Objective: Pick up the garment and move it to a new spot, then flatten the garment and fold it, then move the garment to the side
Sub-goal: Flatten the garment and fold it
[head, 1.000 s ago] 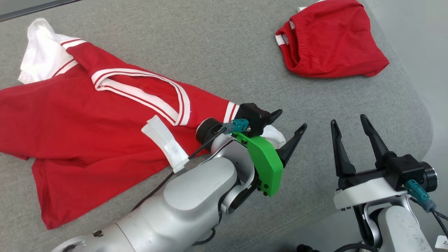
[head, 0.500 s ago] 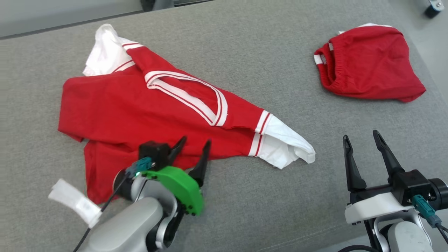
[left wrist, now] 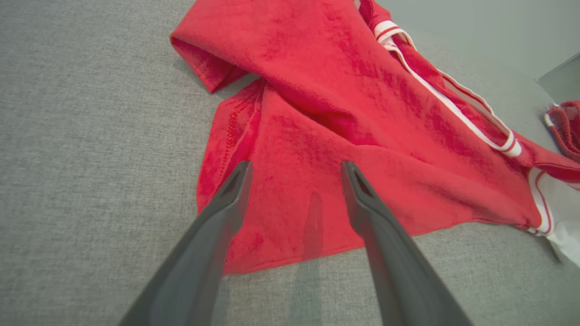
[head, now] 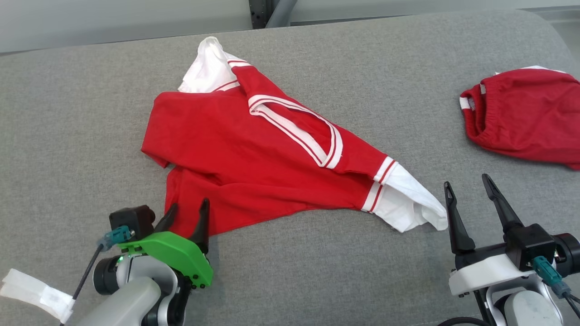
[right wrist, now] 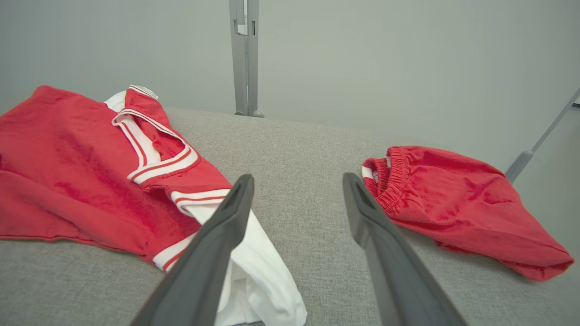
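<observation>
— Since a second ago our left claw has gone from the end of the white sleeve to the lower left corner of the red short-sleeved jersey with white striped trim. Our head camera turned too, so the whole picture slid.

— How do we stand there?

— Spread wide, gripping nothing. In the left wrist view both dark fingers reach over the red hem corner; we cannot tell whether they touch it.

— And the jersey?

— It lies rumpled across the centre of the grey fabric-covered table, the white sleeve pointing to the lower right.

— Our right claw?

— Lower right of the frame, spread wide and empty, just beside that sleeve's end. Red elastic-waisted shorts lie at the right edge, well apart from the jersey.
</observation>
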Tool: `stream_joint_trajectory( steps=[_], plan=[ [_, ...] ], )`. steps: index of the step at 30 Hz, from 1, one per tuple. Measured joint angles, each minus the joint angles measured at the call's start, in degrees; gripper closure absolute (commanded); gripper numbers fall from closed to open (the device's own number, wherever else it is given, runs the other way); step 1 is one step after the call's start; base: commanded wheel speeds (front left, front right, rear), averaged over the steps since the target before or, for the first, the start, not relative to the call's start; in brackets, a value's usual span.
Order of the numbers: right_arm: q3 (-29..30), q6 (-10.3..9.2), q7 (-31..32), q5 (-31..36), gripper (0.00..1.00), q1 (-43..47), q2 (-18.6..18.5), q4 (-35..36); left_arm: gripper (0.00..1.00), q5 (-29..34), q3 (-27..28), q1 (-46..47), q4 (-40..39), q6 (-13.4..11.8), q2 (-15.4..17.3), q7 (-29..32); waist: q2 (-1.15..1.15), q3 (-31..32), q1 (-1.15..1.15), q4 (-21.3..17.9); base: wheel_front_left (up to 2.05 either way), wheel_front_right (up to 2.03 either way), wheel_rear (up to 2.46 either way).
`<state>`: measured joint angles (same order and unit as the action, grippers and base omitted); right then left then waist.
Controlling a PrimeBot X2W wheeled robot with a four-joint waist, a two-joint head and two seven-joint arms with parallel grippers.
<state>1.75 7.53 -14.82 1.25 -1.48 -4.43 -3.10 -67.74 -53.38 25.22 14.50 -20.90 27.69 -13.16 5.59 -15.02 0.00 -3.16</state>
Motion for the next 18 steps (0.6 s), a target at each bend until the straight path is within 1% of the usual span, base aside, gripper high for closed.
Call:
stream_joint_trajectory(
  steps=[5, 11, 14, 15, 16, 18],
  plan=[
    [-0.45, 0.00, 0.00, -0.01, 0.00, -0.04, -0.44, -0.16, 0.00, -2.67, 1.24, 2.65, 2.87, 1.90, 0.46, 4.32, 0.00, 0.56, 0.00, 1.05, 0.00, 0.00, 0.00],
    [-1.00, 0.00, 0.00, -0.04, 0.00, -0.10, -0.92, -0.59, 0.00, -3.41, -0.54, 5.71, 7.13, 4.86, 2.19, 11.10, 0.00, 0.54, 0.00, 0.34, 0.00, 0.00, 0.00],
    [-0.99, 0.00, 0.00, -0.10, 0.00, -0.10, -0.99, -0.70, 0.00, -3.47, -1.30, 6.33, 8.53, 6.68, 2.32, 12.94, 0.00, 0.52, 0.00, -0.24, 0.00, 0.00, 0.00],
    [-0.93, 0.00, 0.00, -0.11, 0.00, -0.10, -0.98, -0.70, 0.71, -3.69, -1.40, 6.55, 8.87, 7.19, 2.29, 13.24, 0.00, 0.51, 0.00, -0.41, 0.00, 0.00, 0.00],
    [-0.89, 0.00, 0.00, -0.11, 0.00, -0.10, -0.98, -0.70, 1.00, -3.74, -1.34, 6.66, 9.09, 7.97, 2.27, 13.07, 0.00, 0.52, 0.00, -0.56, 0.00, 0.00, 0.00],
    [-0.78, 0.00, 0.00, -0.11, 0.00, -0.04, -0.98, -0.70, 1.00, -3.66, -1.34, 6.84, 9.27, 9.02, 2.34, 12.46, 0.00, 0.64, 0.00, -0.76, 0.00, 0.00, 0.00]
  ],
)
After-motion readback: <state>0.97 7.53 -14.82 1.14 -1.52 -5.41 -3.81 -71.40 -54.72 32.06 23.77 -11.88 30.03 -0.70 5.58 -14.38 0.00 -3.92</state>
